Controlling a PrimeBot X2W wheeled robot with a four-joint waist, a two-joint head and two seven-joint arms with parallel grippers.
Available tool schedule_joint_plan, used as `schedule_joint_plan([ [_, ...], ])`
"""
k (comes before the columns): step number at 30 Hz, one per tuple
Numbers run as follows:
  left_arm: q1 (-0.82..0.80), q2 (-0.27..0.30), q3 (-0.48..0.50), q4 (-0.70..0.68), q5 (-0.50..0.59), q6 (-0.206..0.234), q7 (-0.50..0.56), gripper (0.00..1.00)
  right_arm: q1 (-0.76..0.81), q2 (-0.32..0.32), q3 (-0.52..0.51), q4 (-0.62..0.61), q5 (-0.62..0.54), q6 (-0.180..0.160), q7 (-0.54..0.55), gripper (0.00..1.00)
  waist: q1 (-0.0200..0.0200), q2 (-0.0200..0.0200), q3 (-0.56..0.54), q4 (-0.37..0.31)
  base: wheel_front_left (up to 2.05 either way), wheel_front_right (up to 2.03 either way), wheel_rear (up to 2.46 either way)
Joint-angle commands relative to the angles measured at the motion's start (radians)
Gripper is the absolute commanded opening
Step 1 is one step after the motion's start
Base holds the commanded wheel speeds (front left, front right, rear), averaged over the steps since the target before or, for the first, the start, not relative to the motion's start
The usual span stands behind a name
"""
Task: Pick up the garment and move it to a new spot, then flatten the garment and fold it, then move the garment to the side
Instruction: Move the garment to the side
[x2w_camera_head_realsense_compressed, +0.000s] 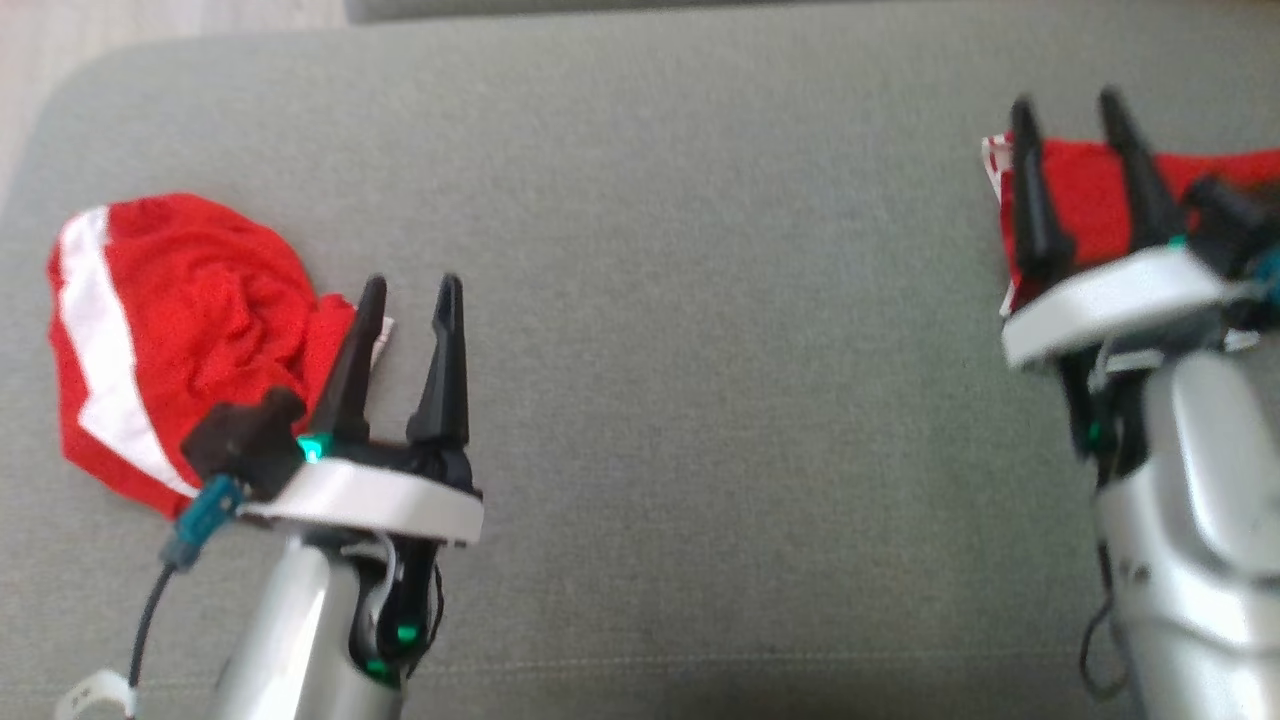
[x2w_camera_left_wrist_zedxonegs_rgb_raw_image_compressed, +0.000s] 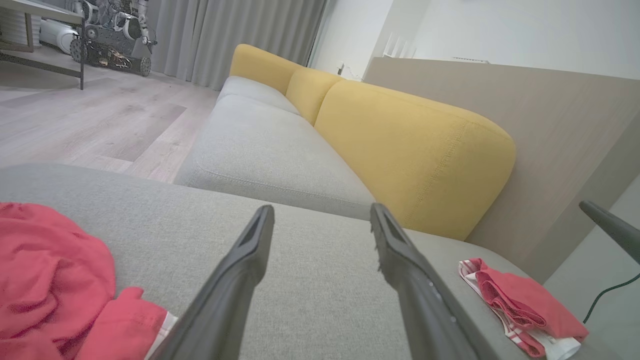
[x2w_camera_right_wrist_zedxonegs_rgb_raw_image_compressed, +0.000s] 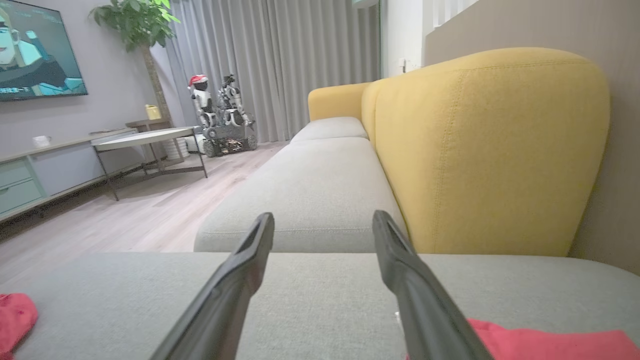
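Garment (x2w_camera_head_realsense_compressed: 180, 330), red and crumpled, lies on the grey cushion (x2w_camera_head_realsense_compressed: 700, 350) just beside my left pincer (x2w_camera_head_realsense_compressed: 410, 285), which gapes empty; my right pincer (x2w_camera_head_realsense_compressed: 1068, 100), also spread, hangs by a folded red cloth (x2w_camera_head_realsense_compressed: 1090, 190).

Garment (x2w_camera_head_realsense_compressed: 190, 310) matt knit cloth; seat cushion (x2w_camera_head_realsense_compressed: 650, 250) coarse woven fabric; floor (x2w_camera_right_wrist_zedxonegs_rgb_raw_image_compressed: 150, 220) smooth wood.
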Motion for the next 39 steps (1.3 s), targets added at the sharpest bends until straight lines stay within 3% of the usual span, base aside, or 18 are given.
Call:
schedule_joint_plan([
  [1,-0.003,0.008,0.036,-0.029,0.001,0.007,-0.005,1.00,0.018,0.012,0.016,-0.044,0.003,-0.001,-0.018,1.00,0.0000,0.0000,-0.042,0.024,0.00,0.00,0.00],
  [13,0.115,0.008,0.049,-0.019,-0.001,0.032,-0.005,1.00,0.270,0.070,0.003,-0.084,0.018,-0.001,-0.099,1.00,0.0000,0.0000,-0.112,0.025,0.00,0.00,0.00],
  [39,0.150,0.008,0.051,0.001,0.037,0.016,-0.005,1.00,0.349,0.072,0.004,-0.094,-0.133,-0.001,-0.178,1.00,0.0000,0.0000,-0.109,0.011,0.00,0.00,0.00],
])
